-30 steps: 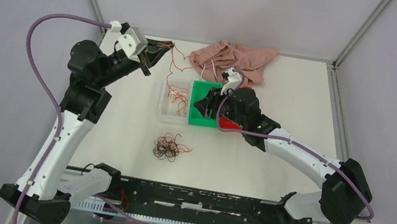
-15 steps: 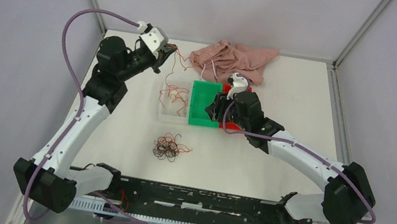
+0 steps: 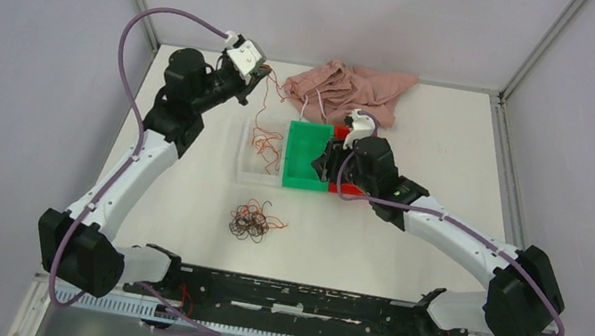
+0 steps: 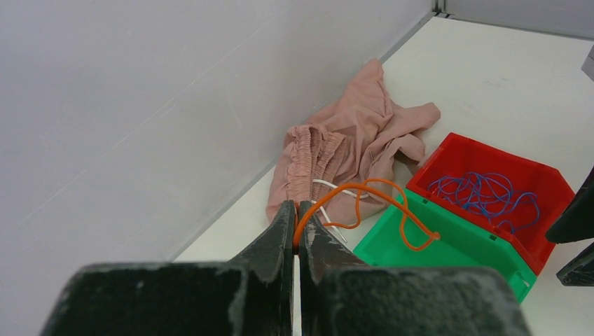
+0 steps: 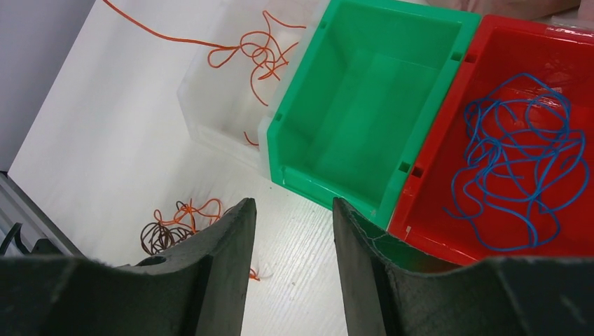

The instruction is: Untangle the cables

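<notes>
The tangle [image 3: 249, 220] lies toward the near edge, untouched. My right gripper [image 5: 291, 231] hangs half open and holds nothing, by the green bin [image 5: 364, 119]. My left gripper [image 4: 295, 231], near the far-left corner, pinches an orange cable [image 4: 378, 189]. If I pull hard, it may slip free or drag the orange strands [image 5: 259, 49] out of the clear bin [image 3: 242, 164]. The green bin is bare; the red bin [image 5: 504, 42] holds blue cables [image 5: 518, 154].
</notes>
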